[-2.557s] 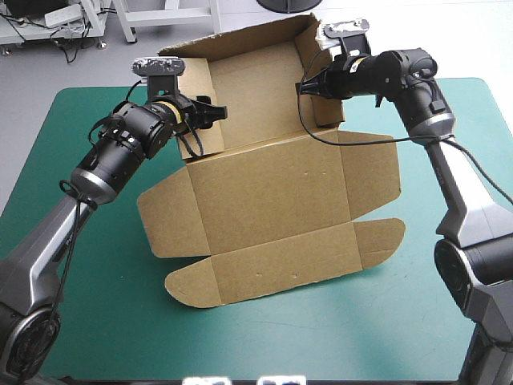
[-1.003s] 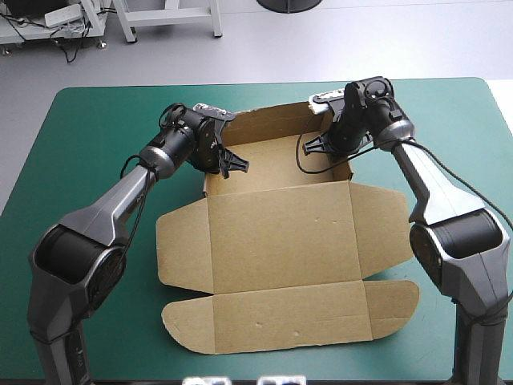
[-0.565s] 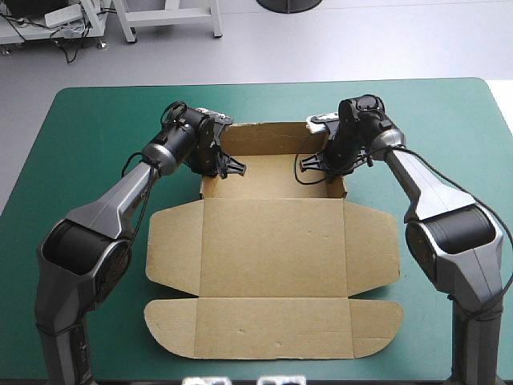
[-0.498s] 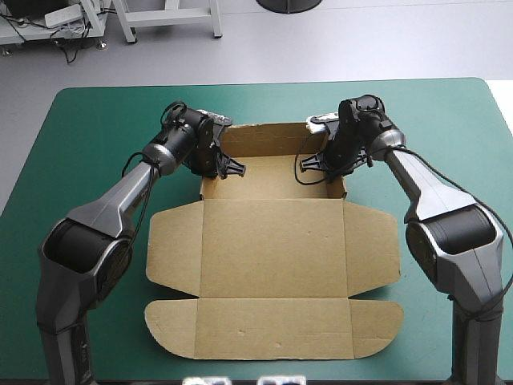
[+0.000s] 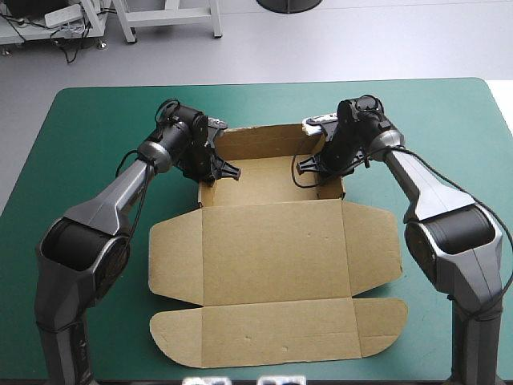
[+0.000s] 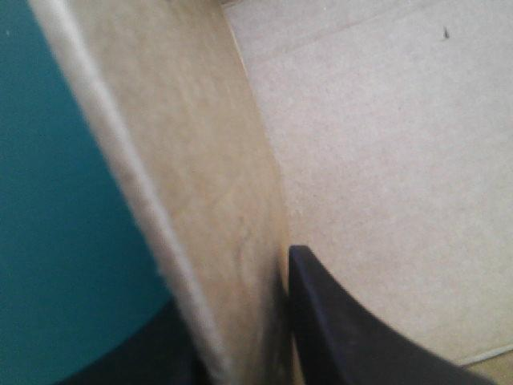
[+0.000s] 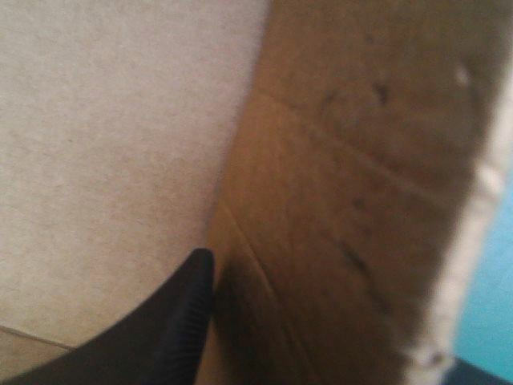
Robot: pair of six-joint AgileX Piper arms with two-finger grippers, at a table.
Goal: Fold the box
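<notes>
I have my left gripper [image 5: 227, 170] opening around the left side wall [image 6: 208, 200] of the brown box [image 5: 272, 241] and my right gripper [image 5: 309, 164] opening around its right side wall [image 7: 345, 200], one finger inside and one outside each, I judge to stand both walls upright while the tray [image 5: 268, 172] takes shape. The box sits mid-table on the teal-green cover [image 5: 88, 136], tray toward the far edge and lid [image 5: 272, 253] flat toward me. I count one box, two grippers, three raised walls, and two side flaps plus one front flap on the lid.
</notes>
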